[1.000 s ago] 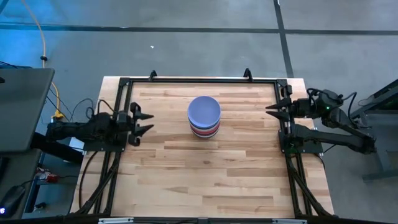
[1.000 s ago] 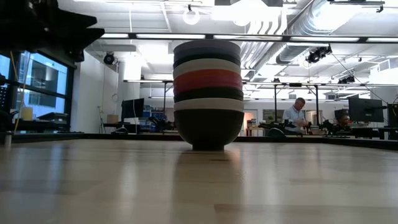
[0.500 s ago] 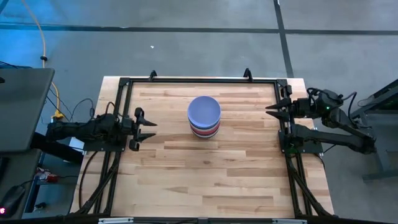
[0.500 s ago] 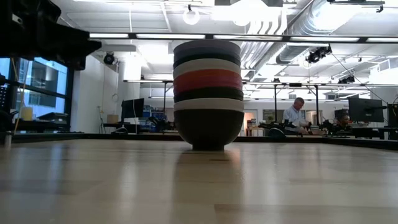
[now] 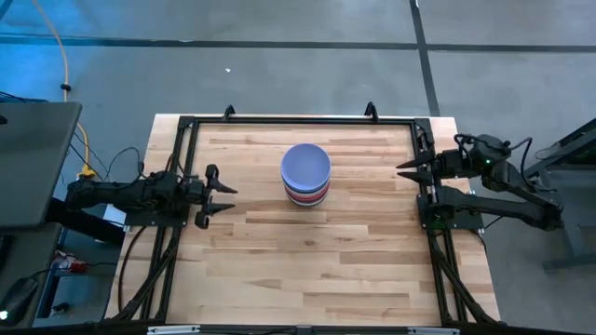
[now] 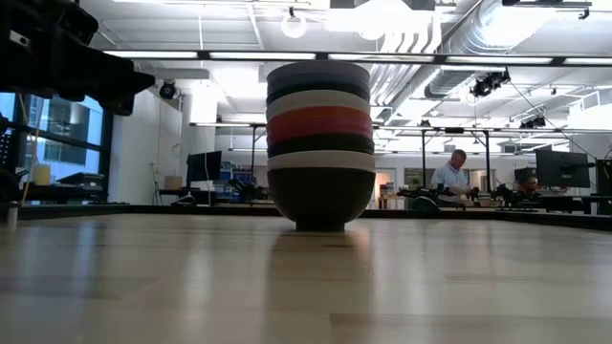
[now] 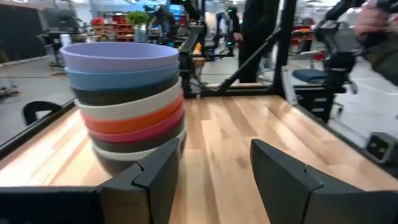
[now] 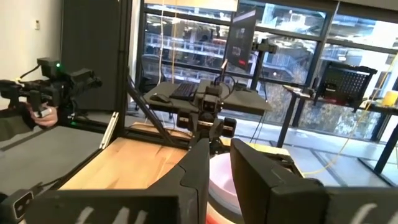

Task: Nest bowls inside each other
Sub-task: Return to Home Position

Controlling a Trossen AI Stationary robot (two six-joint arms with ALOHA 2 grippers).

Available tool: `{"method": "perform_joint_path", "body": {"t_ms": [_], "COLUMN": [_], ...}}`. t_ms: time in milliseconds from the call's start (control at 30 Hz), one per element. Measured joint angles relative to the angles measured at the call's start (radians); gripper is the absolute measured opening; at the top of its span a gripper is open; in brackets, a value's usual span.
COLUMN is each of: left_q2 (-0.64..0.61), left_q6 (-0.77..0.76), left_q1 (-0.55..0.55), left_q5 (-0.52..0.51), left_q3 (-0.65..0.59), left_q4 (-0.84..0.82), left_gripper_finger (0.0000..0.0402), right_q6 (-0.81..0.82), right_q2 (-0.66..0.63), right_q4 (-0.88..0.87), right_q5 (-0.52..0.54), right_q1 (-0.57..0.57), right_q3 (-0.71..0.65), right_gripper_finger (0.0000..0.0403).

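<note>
The bowls stand nested in one stack at the table's middle, toward the far edge. A lavender bowl is on top, with blue, black, white, red, magenta and white rims below it. The bottom black bowl rests on the wood by its base. My left gripper hovers open at the table's left edge, pointing level at the stack, well short of it. My right gripper hangs at the right edge, also pointing at the stack, with a narrow gap between its fingers and nothing in them.
A black metal frame runs around the far, left and right edges of the wooden table. Beyond the table, a person is in the room behind. A hand holding a dark device shows in the right wrist view.
My left gripper has sunk a little at the table's left edge and has turned until it points level at the stack, staying open. The stack has not moved.
</note>
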Motion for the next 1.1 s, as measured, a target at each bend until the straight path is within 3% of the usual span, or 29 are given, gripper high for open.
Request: {"method": "perform_joint_path", "body": {"t_ms": [367,600,767,967,1100], "left_q2": [0.000,0.000,0.000,0.000,0.000], "left_q6": [-0.008,-0.011,-0.008,-0.008,-0.008], "left_q1": [0.000,0.001,0.001,0.001,0.001], "left_q5": [0.169,0.153,0.130,0.128,0.127], "left_q3": [0.000,0.000,0.000,0.000,0.000], "left_q4": [0.032,0.031,0.032,0.042,0.046], "left_gripper_finger": [0.0184,0.0184,0.0184,0.0184,0.0184], "right_q6": [0.020,0.032,0.070,0.045,0.045], "right_q2": [0.000,-0.002,-0.020,-0.025,-0.042], "right_q4": [-0.005,-0.086,-0.222,-0.136,0.087], "right_q5": [0.000,-0.098,0.017,-0.019,-0.080], "right_q1": [0.000,0.000,-0.001,0.000,0.000], "right_q3": [0.000,0.000,0.000,-0.001,-0.105], "right_gripper_finger": [0.0059,0.0059,0.0059,0.0059,0.0059]}}
